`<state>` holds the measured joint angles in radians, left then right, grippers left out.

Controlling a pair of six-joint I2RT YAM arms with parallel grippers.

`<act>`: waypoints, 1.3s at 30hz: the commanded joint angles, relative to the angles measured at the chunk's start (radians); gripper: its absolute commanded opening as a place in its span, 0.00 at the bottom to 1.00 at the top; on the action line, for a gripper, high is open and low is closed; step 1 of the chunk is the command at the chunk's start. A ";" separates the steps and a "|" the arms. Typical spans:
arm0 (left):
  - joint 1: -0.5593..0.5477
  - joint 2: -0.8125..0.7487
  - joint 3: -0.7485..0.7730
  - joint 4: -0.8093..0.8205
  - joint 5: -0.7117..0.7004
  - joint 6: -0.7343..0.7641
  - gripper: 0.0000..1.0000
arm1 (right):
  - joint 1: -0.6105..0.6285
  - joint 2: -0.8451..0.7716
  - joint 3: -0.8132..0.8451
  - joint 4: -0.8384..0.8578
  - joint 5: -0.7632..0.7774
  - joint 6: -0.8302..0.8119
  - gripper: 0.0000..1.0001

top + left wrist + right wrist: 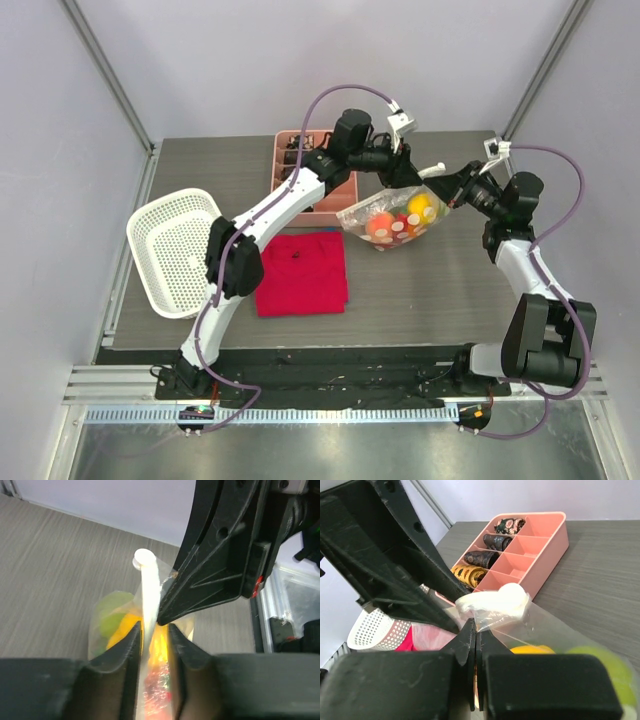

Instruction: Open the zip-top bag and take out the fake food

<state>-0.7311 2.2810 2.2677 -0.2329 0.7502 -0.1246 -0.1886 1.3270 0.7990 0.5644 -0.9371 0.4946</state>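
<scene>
Right pincer [475,630] clenched on clear polka-dot zip-top bag [392,222] top, frame centre. Left pincer [153,635] straddles bag top; cannot tell if grasping. Confirm your left hold, then part lips slowly.

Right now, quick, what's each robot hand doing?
Left gripper: around the zip-top bag's top edge; cannot tell if it's pinching.
Right gripper: shut on the zip-top bag.

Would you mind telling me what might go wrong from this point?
The zip-top bag hangs above the table by its top edge, pinched in the right gripper; a slip could drop the fake food. The left gripper sits tight against the right one, so they may collide.
</scene>
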 commanded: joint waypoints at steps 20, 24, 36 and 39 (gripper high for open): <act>0.059 -0.100 -0.019 -0.077 0.363 0.056 0.00 | 0.018 -0.155 0.066 -0.186 -0.049 -0.154 0.79; 0.076 -0.117 -0.048 -0.045 0.475 0.033 0.00 | 0.018 -0.192 0.049 -0.248 -0.040 -0.272 0.84; 0.102 -0.157 -0.218 0.489 0.659 -0.375 0.00 | 0.041 -0.129 0.057 -0.202 -0.210 -0.255 0.83; 0.099 -0.121 -0.251 0.925 0.683 -0.743 0.00 | 0.061 -0.107 0.072 -0.231 -0.224 -0.271 0.74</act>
<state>-0.6392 2.2036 2.0335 0.0921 1.3418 -0.4232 -0.1501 1.2003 0.8375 0.3161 -1.0973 0.2371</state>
